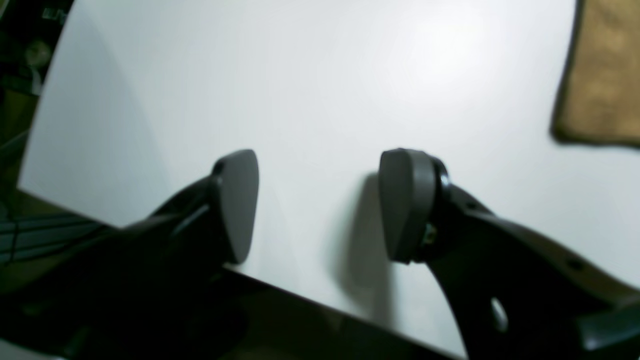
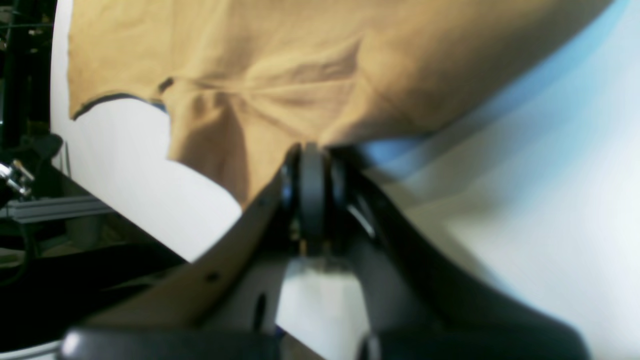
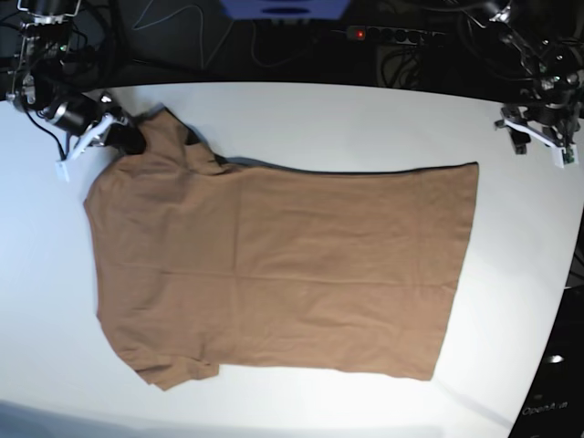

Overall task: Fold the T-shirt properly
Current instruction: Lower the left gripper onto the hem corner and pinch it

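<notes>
No readable text, labels or numbers except small lettering on the dark equipment at the bottom right of the base view.

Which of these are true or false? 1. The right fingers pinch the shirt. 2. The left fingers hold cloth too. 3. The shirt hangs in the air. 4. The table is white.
1. True: the right gripper is shut on the T-shirt at a sleeve corner.
2. False: the left gripper is open over bare table, clear of the cloth.
3. False: it lies spread nearly flat on the table; only the pinched sleeve is gathered.
4. True.
</notes>
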### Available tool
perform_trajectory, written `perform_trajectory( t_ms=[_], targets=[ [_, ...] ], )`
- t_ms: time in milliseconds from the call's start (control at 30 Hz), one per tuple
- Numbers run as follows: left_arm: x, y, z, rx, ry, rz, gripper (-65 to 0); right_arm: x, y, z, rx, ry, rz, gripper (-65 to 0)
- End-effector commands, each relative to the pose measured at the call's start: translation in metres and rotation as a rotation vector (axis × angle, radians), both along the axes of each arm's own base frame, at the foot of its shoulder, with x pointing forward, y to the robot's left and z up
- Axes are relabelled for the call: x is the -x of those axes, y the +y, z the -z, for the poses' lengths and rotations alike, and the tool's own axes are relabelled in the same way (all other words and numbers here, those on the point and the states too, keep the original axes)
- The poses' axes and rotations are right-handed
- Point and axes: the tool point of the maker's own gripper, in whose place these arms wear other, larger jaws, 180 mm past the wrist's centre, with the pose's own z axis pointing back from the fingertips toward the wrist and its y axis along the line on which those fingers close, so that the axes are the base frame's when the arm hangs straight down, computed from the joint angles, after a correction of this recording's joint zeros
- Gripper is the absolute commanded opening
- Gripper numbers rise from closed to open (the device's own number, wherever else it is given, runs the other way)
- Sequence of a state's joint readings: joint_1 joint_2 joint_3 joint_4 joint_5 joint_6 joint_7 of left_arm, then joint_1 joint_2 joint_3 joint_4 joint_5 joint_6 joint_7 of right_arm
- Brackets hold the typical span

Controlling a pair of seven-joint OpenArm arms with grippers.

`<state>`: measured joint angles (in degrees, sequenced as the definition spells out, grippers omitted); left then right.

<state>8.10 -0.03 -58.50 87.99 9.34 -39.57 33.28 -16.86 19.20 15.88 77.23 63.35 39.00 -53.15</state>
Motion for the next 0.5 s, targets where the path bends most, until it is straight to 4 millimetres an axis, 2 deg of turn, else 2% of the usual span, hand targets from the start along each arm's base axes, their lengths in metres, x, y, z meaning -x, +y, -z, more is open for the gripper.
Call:
perform_trajectory(
  t_ms=[0,133,233,467],
  targets=[
    [-0.013,0.002,-0.021,-0.036,-0.065,0.015,-27.8,-0.008,-0.005,-0.010,0.005,-0.044,-0.003,-64.6],
    [-0.022,-0.016,-0.045,-0.070,-0.125,0.019,-27.8,-0.007,0.000,-0.009,-0.006,-0.042,-0.002,-64.6],
    [-0.026,-0.022,-0.061,-0.097,-0.115,0.026,-27.8,-0.007,0.001,-0.010,-0.006,-0.044,-0.003,-64.6],
    [-0.042,-0.041,-0.054,-0.101,0.029,0.163,-27.8,-0.007,0.005,-0.009,-0.009,-0.042,-0.017,-64.6]
  ],
)
